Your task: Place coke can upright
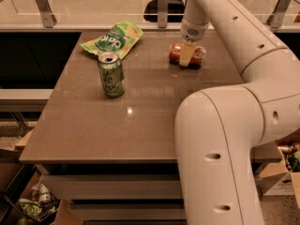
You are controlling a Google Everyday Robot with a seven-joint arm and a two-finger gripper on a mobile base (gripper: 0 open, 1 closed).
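Note:
The coke can (175,53), red-orange, lies on its side at the back right of the brown table (140,130). My gripper (186,56) hangs from the white arm (220,27) straight down onto the can's middle, with its pale tip in front of the can and covering part of it. The can rests on the table top, not lifted.
A green drink can (111,75) stands upright left of centre. A green snack bag (112,39) lies at the back left. My arm's large white body (220,163) covers the table's right front. A glass railing (161,6) runs behind the table. Clutter (33,205) lies on the floor at the lower left.

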